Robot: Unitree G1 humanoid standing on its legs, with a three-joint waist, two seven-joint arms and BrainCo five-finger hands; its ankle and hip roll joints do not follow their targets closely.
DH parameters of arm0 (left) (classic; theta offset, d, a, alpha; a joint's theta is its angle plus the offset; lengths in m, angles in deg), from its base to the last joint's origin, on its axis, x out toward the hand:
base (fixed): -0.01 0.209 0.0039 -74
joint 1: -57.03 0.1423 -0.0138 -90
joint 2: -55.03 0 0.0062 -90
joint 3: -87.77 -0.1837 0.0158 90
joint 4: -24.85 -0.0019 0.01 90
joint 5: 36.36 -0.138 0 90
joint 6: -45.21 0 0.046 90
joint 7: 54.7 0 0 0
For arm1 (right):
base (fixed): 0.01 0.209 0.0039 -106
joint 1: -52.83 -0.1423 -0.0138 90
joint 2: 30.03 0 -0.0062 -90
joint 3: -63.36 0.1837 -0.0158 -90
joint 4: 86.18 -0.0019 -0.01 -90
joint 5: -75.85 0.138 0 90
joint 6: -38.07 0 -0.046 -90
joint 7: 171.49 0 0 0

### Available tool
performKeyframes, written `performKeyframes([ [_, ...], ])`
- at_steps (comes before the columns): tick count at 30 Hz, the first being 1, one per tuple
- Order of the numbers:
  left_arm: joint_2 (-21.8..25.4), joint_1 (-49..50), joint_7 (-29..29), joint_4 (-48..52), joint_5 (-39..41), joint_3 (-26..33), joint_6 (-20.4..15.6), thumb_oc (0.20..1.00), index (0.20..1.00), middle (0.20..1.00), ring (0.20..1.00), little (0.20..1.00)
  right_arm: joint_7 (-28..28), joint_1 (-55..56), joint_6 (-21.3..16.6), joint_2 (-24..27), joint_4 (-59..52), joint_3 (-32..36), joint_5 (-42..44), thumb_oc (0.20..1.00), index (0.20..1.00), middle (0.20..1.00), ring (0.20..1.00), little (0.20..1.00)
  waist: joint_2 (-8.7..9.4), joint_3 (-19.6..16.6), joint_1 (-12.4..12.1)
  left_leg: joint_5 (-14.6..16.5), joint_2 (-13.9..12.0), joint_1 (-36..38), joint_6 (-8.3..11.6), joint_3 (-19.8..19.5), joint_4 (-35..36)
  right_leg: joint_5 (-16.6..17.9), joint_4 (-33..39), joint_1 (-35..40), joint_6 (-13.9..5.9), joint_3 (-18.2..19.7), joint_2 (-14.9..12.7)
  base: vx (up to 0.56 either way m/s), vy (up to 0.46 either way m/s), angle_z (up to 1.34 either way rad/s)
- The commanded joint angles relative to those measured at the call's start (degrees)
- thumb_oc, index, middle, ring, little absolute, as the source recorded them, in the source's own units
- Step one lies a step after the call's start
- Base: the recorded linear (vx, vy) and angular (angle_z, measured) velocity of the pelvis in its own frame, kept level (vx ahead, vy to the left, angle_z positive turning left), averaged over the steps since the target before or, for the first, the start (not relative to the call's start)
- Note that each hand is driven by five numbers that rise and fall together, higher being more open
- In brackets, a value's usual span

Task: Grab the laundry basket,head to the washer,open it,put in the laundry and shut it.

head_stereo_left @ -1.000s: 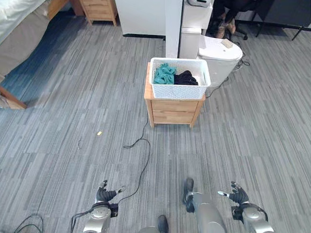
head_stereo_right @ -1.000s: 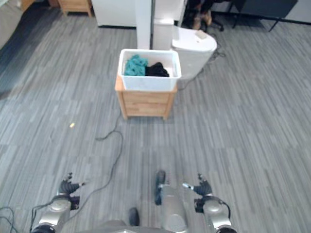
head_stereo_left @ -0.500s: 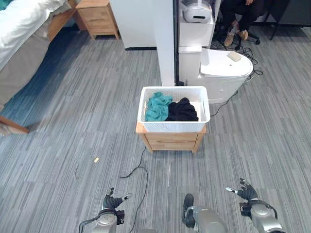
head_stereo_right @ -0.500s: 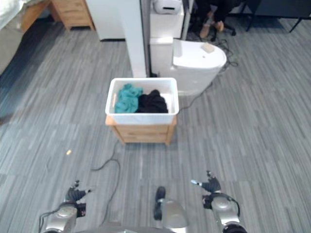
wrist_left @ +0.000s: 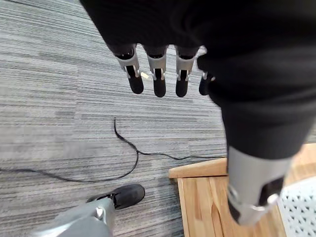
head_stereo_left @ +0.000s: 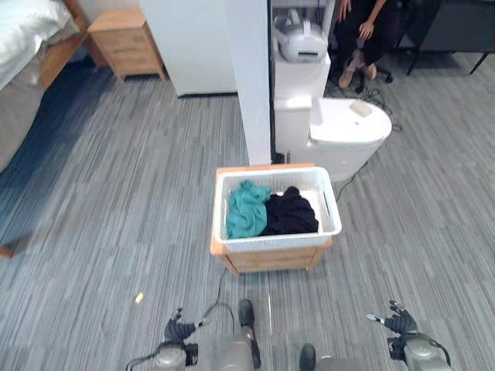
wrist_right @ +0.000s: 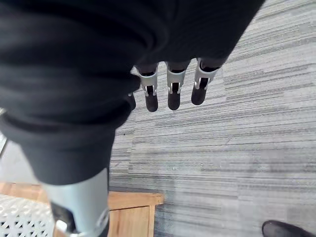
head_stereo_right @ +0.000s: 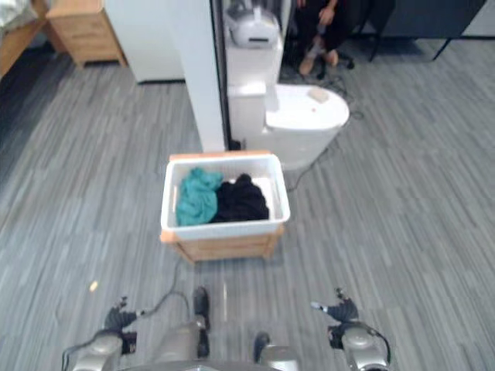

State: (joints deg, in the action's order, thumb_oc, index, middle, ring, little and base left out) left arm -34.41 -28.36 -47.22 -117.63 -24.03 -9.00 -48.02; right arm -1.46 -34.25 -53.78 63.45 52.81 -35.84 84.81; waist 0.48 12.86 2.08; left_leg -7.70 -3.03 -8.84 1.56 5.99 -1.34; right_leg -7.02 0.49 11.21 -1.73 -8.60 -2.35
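- The laundry basket [head_stereo_left: 276, 213], white and perforated, rests on a low wooden cabinet [head_stereo_left: 271, 258] at 12 o'clock from the robot, near its feet. A teal garment [head_stereo_left: 247, 208] lies in the basket's left half, touching a black garment [head_stereo_left: 291, 212] in the right half.
- The left robot hand [head_stereo_left: 178, 331] hangs low at 7 o'clock, fingers straight and apart, holding nothing. The right robot hand [head_stereo_left: 399, 322] hangs at 5 o'clock in the same condition. Neither touches the basket.
- A white toilet-shaped fixture [head_stereo_left: 340, 133] stands beyond the basket at 1 o'clock, beside a white pillar [head_stereo_left: 250, 77]. A person [head_stereo_left: 362, 31] sits behind it at 1 o'clock. A wooden nightstand [head_stereo_left: 126, 40] stands at 10 o'clock.
- Risk: the basket takes up most of the cabinet top. In my judgement, uneven contact from the two hands could tip or slide it off and spill the clothes.
- Risk: both hands sit well below the basket rim. Raising them close to the cabinet could strike its wooden edge, which the left wrist view shows near the thumb [wrist_left: 253, 190].
- Risk: a further step forward could knock the cabinet itself.
- Change: compared with half a second ago, the basket and cabinet appear lower and larger in the head views, and the whole scene has shifted. This indicates the camera has advanced; the basket has not moved on the cabinet. Both hands remain low and empty.
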Motion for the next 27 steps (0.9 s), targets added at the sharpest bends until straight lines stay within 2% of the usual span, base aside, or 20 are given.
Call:
performKeyframes([
  [1, 2.97, -0.77, 0.96, 2.37, -1.1, -0.46, -1.28, 1.0, 1.0, 1.0, 1.0, 1.0, -0.6, -2.43, -1.39, 0.49, -2.98, -0.23, -0.06, 1.0, 1.0, 1.0, 1.0, 1.0, 1.5, -0.65, -1.73, 4.39, 0.16, -1.51, 1.15, -0.53, -3.23, -1.29, -10.46, -7.75, -4.95, 4.25, -2.65, 0.2, 0.187, -0.18],
  [2, 3.41, -0.86, 1.2, 2.0, -1.47, -0.14, -1.24, 1.0, 1.0, 1.0, 1.0, 1.0, -0.54, -2.85, -1.42, 0.14, -3.25, -0.42, 0.02, 1.0, 1.0, 1.0, 1.0, 1.0, 1.64, -0.64, -1.83, 5.28, 0.24, -0.86, 0.43, 0.3, -3.56, -0.74, -13.88, -9.09, -5.34, 4.76, -3.2, 0.24, 0.209, -0.2],
  [3, 4.24, -0.9, 1.84, 1.99, -1.45, 0.66, -1.42, 1.0, 1.0, 1.0, 1.0, 1.0, -0.61, -3.51, -1.49, -0.01, -4.43, -1.16, -0.67, 1.0, 1.0, 1.0, 1.0, 1.0, 1.82, -0.43, -1.88, 6.87, 0.7, 0.83, -0.65, 1.3, -3.82, 1.72, -18.39, -12.44, -6.08, 5.05, -3.77, 0.22, 0.164, -0.35],
  [5, 4.55, -0.87, 2.08, 2.29, -1.32, 1.02, -1.46, 1.0, 1.0, 1.0, 1.0, 1.0, -0.64, -3.79, -1.43, 0.11, -5.03, -1.52, -1.08, 1.0, 1.0, 1.0, 1.0, 1.0, 1.75, -0.31, -1.88, 7.33, 0.8, 1.99, -0.95, 1.78, -3.45, 2.58, -19.35, -14.5, -6.03, 4.75, -3.96, 0.16, 0.074, -0.54],
  [6, 5.02, -0.97, 2.52, 2.99, -0.79, 1.7, -1.74, 1.0, 1.0, 1.0, 1.0, 1.0, -0.71, -4.56, -1.36, 0.53, -5.74, -2.1, -1.83, 1.0, 1.0, 1.0, 1.0, 1.0, 1.38, 0.13, -1.43, 8.22, 0.84, 3.87, -1.21, 2.31, -2.97, 3.47, -17.57, -18.1, -5.73, 2.91, -4.17, 0.1, 0.017, -0.27],
  [7, 5.01, -0.96, 2.52, 3.0, -0.79, 1.71, -1.74, 1.0, 1.0, 1.0, 1.0, 1.0, -0.71, -4.56, -1.35, 0.54, -5.75, -2.11, -1.83, 1.0, 1.0, 1.0, 1.0, 1.0, 1.37, 0.22, -1.38, 8.28, 0.84, 3.98, -1.2, 2.27, -2.98, 3.38, -17.61, -17.98, -5.73, 2.86, -4.17, 0.22, -0.006, -0.34],
  [8, 5.19, -1.2, 2.87, 2.55, -0.73, 2.15, -1.85, 1.0, 1.0, 1.0, 1.0, 1.0, -0.73, -5.1, -1.34, 1.15, -5.81, -2.38, -2.28, 1.0, 1.0, 1.0, 1.0, 1.0, 1.5, 0.46, -0.57, 8.83, 1.25, 5.39, -0.98, 2.13, -2.57, 4.05, -13.18, -18.85, -5.6, 1.59, -4.28, 0.16, -0.049, -0.25],
  [9, 5.39, -1.02, 2.98, 3.36, -0.8, 2.42, -2.22, 1.0, 1.0, 1.0, 1.0, 1.0, -0.95, -4.92, -1.42, 1.65, -6.39, -1.87, -2.77, 1.0, 1.0, 1.0, 1.0, 1.0, 1.55, 0.62, -0.25, 9.08, 1.2, 5.55, -0.99, 1.75, -3.09, 4.14, -12.43, -18.42, -6.14, 1.79, -4.43, 0.16, -0.048, -0.21],
  [12, 5.42, -0.04, 2.87, 6.84, 0.21, 3.27, -2.65, 1.0, 1.0, 1.0, 1.0, 1.0, -0.85, -4.48, -1.34, 2.93, -8.97, -1.99, -4.49, 1.0, 1.0, 1.0, 1.0, 1.0, 2.11, 0.12, -0.58, 9.75, 1.92, 6.76, -0.91, 1.58, -2.97, 4.26, -9.44, -16.33, -5.68, 2.01, -4.3, 0.13, -0.063, 0.24],
  [18, 5.0, 1.79, 3.49, 15.44, 2.83, 4.63, -3.59, 1.0, 1.0, 1.0, 1.0, 1.0, -0.7, -6.91, -1.51, 8.55, -20.17, -2.57, -8.5, 1.0, 1.0, 1.0, 1.0, 1.0, 1.71, -1.65, -1.36, 8.87, 1.29, 8.22, 0.41, 1.19, 0.11, 3.98, -4.63, -12.78, -4.77, 0.5, -3.51, 0.11, -0.097, 0.06],
  [22, 4.73, 0.88, 4.05, 18.45, 3.13, 3.75, -3.59, 1.0, 1.0, 1.0, 1.0, 1.0, -0.52, -8.92, -1.25, 9.78, -22.26, -3.45, -8.52, 1.0, 1.0, 1.0, 1.0, 1.0, 1.28, -1.67, -1.52, 8.13, 1.1, 8.37, 0.89, 0.61, 1.57, 3.8, -3.44, -12.44, -4.52, -0.02, -3.12, 0.03, -0.064, 0.11],
  [27, 3.75, -2.73, 5.65, 19.87, 2.08, 0.32, -2.82, 1.0, 1.0, 1.0, 1.0, 1.0, -1.44, -14.0, -0.48, 8.2, -20.24, -5.98, -5.15, 1.0, 1.0, 1.0, 1.0, 1.0, 0.66, -1.25, -1.64, 6.75, 0.96, 8.11, 1.38, 0.51, 3.88, 4.18, -1.53, -12.51, -4.43, -0.37, -2.57, -0.01, -0.038, 0.07],
])
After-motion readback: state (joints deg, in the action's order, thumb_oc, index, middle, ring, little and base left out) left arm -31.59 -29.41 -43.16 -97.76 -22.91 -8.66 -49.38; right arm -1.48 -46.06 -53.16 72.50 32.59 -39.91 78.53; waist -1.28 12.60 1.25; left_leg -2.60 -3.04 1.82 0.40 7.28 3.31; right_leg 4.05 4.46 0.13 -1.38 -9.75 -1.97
